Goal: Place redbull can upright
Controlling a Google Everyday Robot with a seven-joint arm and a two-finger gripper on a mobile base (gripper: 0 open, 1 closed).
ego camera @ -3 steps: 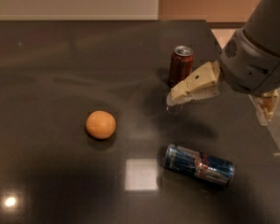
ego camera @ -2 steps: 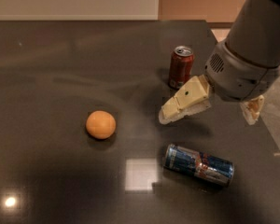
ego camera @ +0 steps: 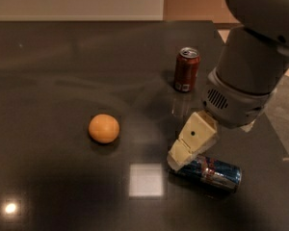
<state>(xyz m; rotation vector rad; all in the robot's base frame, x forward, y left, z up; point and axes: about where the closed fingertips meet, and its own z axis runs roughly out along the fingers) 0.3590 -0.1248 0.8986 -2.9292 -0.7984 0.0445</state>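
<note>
The gripper [ego camera: 213,147] fingers [ego camera: 192,141], apart, perhaps touch the lying redbull can [ego camera: 213,173].

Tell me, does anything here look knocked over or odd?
Yes: the redbull can lies on its side at front right, while the red soda can stands upright. The tool hangs right over the lying can's left end.

Office-like room: glossy dark table [ego camera: 62,66], pale wall [ego camera: 77,1], gripper [ego camera: 198,150] over the redbull can [ego camera: 217,173].

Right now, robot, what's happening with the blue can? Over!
Gripper low, right at the redbull can. Can lying on its side, not upright yet. Soda can and orange sit apart, not in the way. Over.
</note>
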